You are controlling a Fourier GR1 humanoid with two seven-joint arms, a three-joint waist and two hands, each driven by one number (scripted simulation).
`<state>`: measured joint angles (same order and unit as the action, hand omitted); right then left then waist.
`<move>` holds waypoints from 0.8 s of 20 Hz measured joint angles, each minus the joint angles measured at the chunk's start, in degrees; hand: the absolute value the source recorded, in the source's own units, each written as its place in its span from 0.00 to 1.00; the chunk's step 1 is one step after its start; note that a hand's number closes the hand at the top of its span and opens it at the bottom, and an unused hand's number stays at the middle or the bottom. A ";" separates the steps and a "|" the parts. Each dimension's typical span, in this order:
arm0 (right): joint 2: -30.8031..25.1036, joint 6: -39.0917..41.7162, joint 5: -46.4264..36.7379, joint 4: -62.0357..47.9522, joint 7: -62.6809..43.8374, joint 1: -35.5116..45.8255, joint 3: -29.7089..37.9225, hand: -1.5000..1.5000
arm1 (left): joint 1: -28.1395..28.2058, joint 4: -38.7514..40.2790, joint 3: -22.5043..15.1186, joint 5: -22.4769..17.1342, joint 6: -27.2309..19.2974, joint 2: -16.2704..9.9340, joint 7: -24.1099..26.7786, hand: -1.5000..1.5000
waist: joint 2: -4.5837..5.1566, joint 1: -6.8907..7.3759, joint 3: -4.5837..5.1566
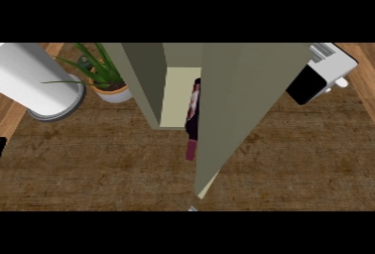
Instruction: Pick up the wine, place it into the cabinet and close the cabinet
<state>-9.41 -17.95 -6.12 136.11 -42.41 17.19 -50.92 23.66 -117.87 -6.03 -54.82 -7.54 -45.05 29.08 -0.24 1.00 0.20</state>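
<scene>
At ten o'clock I see a white cylinder [38, 79] standing upright on the wooden counter [95, 158], a potted plant [106, 77] just beside it. At two o'clock, a white toaster [322, 72].

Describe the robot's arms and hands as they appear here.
Almost nothing shows. A black scrap at the left edge may be the left hand; a pale grey sliver below the cabinet door may be a forearm. No markings visible.
</scene>
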 measured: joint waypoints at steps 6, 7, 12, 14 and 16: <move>-0.77 -5.59 5.70 -3.34 -0.21 8.77 0.71 1.00 | -2.15 -0.62 -0.51 0.10 -0.83 1.20 -1.75 0.00 | 0.34 0.93 0.00; 0.00 -6.20 7.00 -4.84 -0.14 10.82 1.75 1.00 | -2.18 -0.74 -0.69 0.39 -1.03 1.40 -1.84 0.00 | 0.39 1.19 0.00; 6.38 -10.10 12.81 -17.77 1.46 25.54 6.42 1.00 | -3.99 0.64 -1.23 1.06 -1.29 2.73 -2.61 0.00 | 0.49 1.45 -0.03; 7.52 -11.77 14.97 -22.78 2.28 31.64 8.53 1.00 | -4.47 1.71 -1.21 1.32 -0.87 3.40 -2.58 0.00 | 0.45 1.43 -0.03; 8.24 -12.12 17.13 -28.30 3.33 37.19 11.19 1.00 | -4.81 1.37 -1.40 1.56 -1.50 3.94 -3.21 0.00 | 0.45 1.44 -0.05</move>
<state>-1.17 -30.08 11.02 107.82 -39.07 54.38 -39.73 18.85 -116.50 -7.44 -53.26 -9.04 -41.11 25.87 0.20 2.44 0.15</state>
